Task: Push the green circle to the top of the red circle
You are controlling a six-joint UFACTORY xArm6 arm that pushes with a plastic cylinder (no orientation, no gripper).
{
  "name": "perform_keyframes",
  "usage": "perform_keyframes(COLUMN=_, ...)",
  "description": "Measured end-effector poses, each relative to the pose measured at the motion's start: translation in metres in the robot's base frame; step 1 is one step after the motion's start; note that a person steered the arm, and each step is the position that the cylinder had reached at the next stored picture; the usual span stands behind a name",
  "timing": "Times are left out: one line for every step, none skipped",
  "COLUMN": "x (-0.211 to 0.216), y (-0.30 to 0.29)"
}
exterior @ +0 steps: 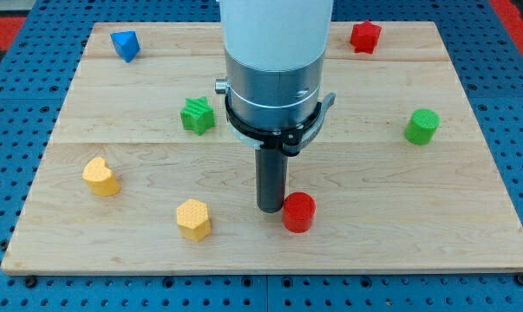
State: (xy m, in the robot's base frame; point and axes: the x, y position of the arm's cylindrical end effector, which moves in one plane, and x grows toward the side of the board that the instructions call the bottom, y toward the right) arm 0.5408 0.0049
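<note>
1. Near the desk's (469, 156) bottom middle, you see my tip (271, 209) resting just beside the red circle (298, 212), on its left, apparently touching it.
2. There are no fingers here to be wide or narrow; the rod holds nothing.
3. The green circle (421, 126) sits well apart, toward the view's right edge, above the red one's level.
4. Judging from this, the push is not yet begun: the tip would need to get to the green circle's right side to drive it leftward.
5. Mind the red circle; it could be nudged as the tip leaves.
6. The green star (197, 115) lies left of the arm, out of the likely path.
</note>
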Motion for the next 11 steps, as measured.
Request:
perform_keyframes(x=0.016, y=-0.034)
perform_keyframes(x=0.014, y=0.015)
perform_keyframes(x=-0.002, y=0.107)
perform_keyframes(x=0.006, y=0.145)
perform_keyframes(x=-0.011, y=0.123)
perform_keyframes(x=-0.046, y=0.113)
perform_keyframes(x=-0.116, y=0.114)
perform_keyframes(x=-0.158, y=0.178)
perform_keyframes(x=-0.157, y=0.211)
perform_keyframes(x=-0.112, y=0.198)
perform_keyframes(x=-0.095, y=0.224)
